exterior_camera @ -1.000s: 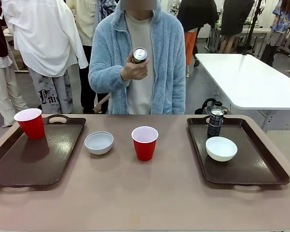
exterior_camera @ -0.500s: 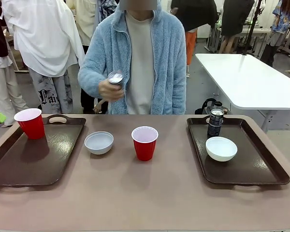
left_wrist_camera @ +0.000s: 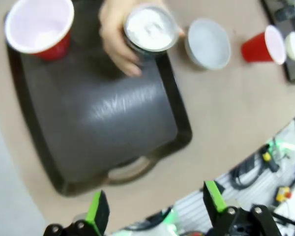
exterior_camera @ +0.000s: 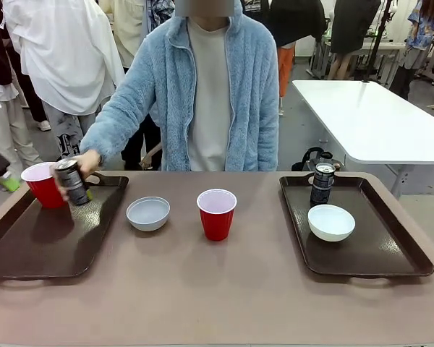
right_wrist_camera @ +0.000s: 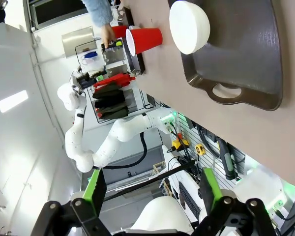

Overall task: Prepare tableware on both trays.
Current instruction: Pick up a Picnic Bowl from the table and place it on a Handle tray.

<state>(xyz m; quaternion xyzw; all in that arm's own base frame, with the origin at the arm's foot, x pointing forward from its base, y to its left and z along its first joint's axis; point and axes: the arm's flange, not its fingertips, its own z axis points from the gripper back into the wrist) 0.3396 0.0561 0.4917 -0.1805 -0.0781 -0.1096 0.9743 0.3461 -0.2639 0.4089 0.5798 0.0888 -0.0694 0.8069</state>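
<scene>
Dark held can (exterior_camera: 72, 181) tilted in a person's hand (exterior_camera: 87, 160) over the left tray (exterior_camera: 50, 246)

Its long axis leans off upright, top toward the left, just beside a red cup (exterior_camera: 45, 184) at the tray's far corner. The print is unreadable. The left gripper (left_wrist_camera: 155, 204) gapes empty across the tray, well apart. A second can (exterior_camera: 322, 183) stands upright on the right tray (exterior_camera: 376, 253). The right gripper (right_wrist_camera: 152, 189) is spread, holding nothing.

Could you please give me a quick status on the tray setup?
Open: left claw, right claw. Person's hand holds tilted can over left tray, beside red cup. Between trays: bowl, second cup.
</scene>
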